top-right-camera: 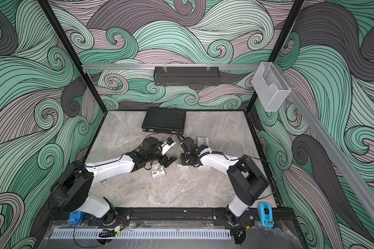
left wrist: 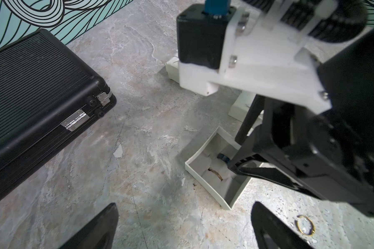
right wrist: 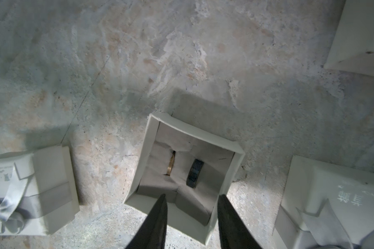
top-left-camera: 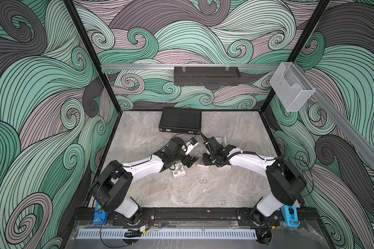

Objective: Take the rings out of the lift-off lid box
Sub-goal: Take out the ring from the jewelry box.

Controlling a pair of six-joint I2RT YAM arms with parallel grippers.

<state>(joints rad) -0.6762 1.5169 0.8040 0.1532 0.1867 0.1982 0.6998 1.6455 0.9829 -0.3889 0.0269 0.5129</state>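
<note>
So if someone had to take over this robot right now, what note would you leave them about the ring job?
Left claw: open, empty, hovering next to the open box.
Right claw: jaws partly apart, nothing between them, tips still above the box at its near edge.
Rings: a gold ring and a black ring stand in the box's padded slots; two rings lie side by side on the table.
Done: lid off, two rings out on the table.
Left: lift out the gold and black ones. The ribboned white boxes nearby are closed; contents unseen.
</note>
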